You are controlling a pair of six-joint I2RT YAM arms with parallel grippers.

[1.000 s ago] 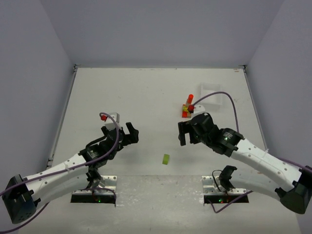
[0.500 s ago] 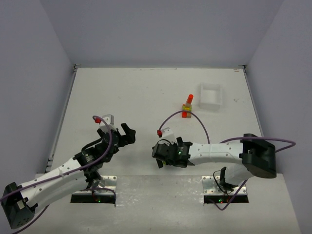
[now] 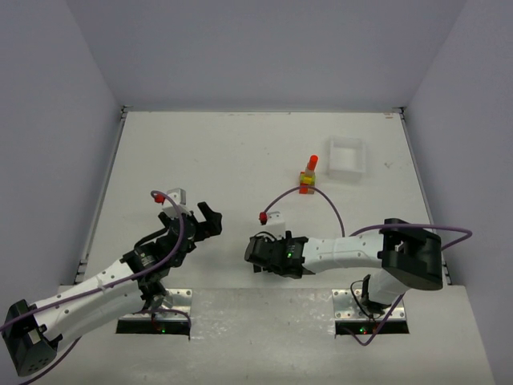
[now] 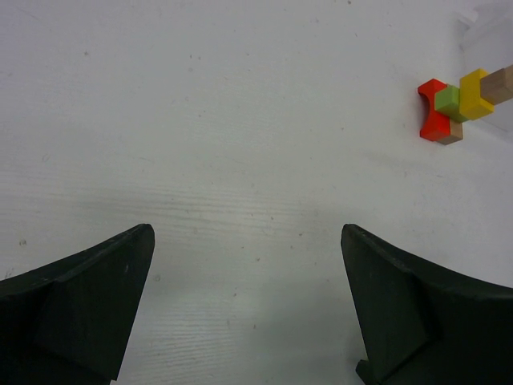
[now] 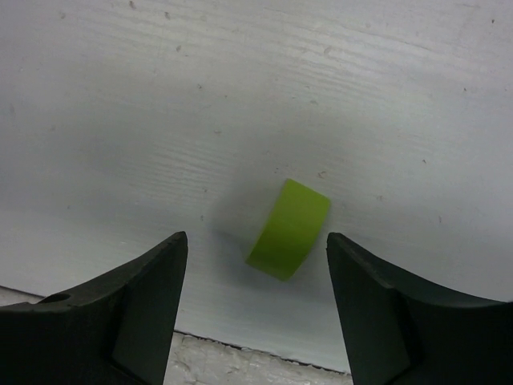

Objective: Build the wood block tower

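Overhead view of a white table [image 3: 208,152] with two robot arms reaching in from the bottom edge. Right of centre, toward the upper part of the frame, stands the tower [image 3: 307,178], a small narrow stack of red and yellow blocks, just left of a white tray [image 3: 332,156]. The right gripper [image 3: 258,255] sits low in the middle of the frame, well apart from the tower. Its wrist view shows a lime green half-round block [image 5: 288,228] lying on the table between its two dark fingers, which stand fairly wide on either side without touching it; nothing is held. The left gripper [image 3: 204,220] hangs at centre left, jaws spread wide and empty; its wrist view shows bare table between the fingers and the tower [image 4: 461,103] far off at upper right. The step in hand appears to be picking up the green piece. The block lies skewed to the fingers, so the next move likely calls for squaring up, closing on it, then carrying it up and right to cap the tower.
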